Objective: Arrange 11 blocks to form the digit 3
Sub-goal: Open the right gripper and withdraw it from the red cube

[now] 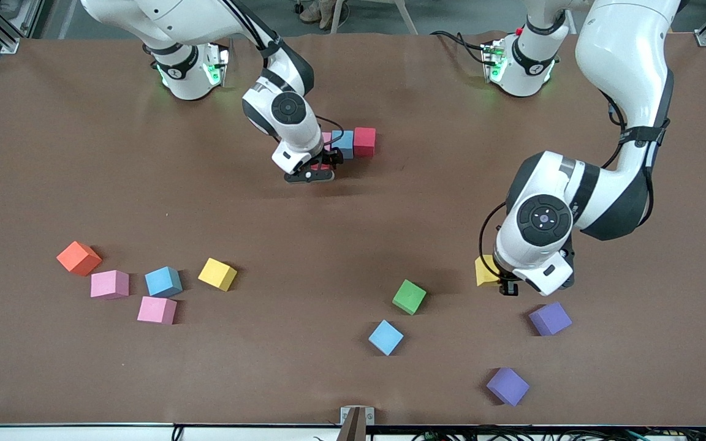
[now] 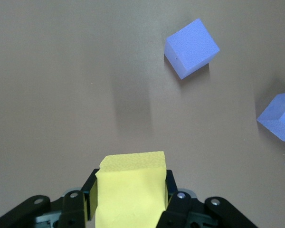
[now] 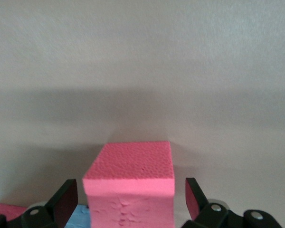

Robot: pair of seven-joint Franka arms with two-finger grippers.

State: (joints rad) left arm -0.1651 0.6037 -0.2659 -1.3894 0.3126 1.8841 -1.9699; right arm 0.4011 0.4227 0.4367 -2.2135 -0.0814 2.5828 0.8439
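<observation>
Now you see no readable writing. Your left gripper (image 2: 128, 202) clamps one yellow cube (image 2: 130, 190) over the worktop (image 1: 83, 153); your right gripper (image 3: 130, 202) stands open around one red cube (image 3: 130, 183) beside the started row (image 1: 353, 142). Two purple cubes (image 1: 550, 318) lie loose.

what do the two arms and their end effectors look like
Both arms are glossy white with black joint bands and a round black cap at the wrist; green lights glow at both bases. A black cable loops along each forearm. The left end effector and right end effector have black fingers.
</observation>
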